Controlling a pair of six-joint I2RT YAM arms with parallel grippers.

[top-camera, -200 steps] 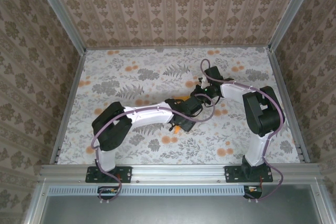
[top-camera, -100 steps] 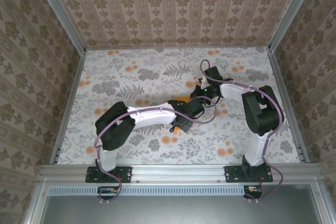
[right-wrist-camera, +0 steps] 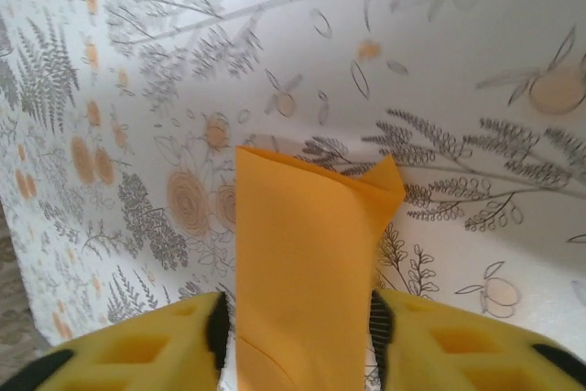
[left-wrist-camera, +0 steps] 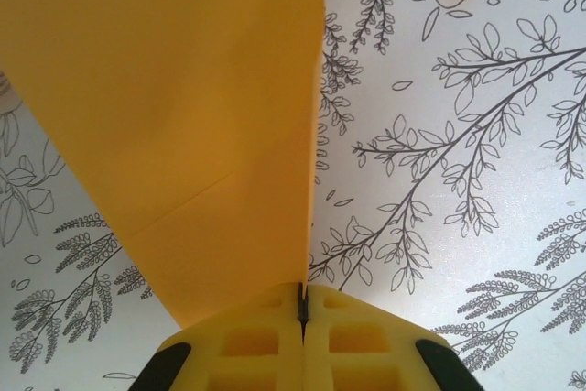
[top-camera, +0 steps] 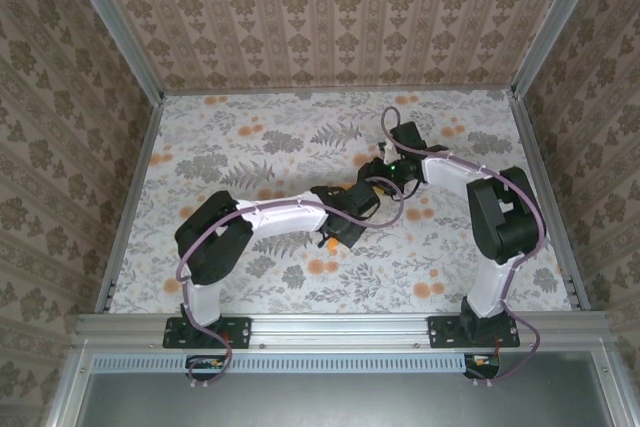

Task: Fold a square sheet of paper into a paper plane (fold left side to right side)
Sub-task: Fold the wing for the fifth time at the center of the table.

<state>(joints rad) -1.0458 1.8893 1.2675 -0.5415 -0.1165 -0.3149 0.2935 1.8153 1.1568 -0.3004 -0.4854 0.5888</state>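
Two arms converge near the middle of the table [top-camera: 230,137], which carries a floral cover printed with grey foliage and orange blossoms. The left arm [top-camera: 285,215] reaches in from the near left. The right arm [top-camera: 455,169] bends in from the right side.

1. Left gripper [left-wrist-camera: 302,295]: the yellow fingers [left-wrist-camera: 247,350] are pressed together, pinching the near edge of the orange sheet of paper [left-wrist-camera: 183,116]. From this pinch the sheet fans out forward and to the left, and a faint diagonal crease crosses it. Bare tabletop shows to the right of the sheet.

2. Right gripper [right-wrist-camera: 295,318]: the yellow fingers [right-wrist-camera: 146,345] stand spread, with the sheet running between them. A gap separates the sheet from the left-hand finger. Contact at the right-hand finger cannot be determined. The far corner of the sheet curls upward.

3. Obstruction: in the top view, both wrists sit over the sheet and cover most of it. Small orange slivers appear at each gripper.

4. Surroundings: patterned wall panels [top-camera: 330,17] enclose the table on three sides, and an aluminium rail [top-camera: 340,327] runs along the near edge. A purple cable [top-camera: 392,125] loops above the right wrist.
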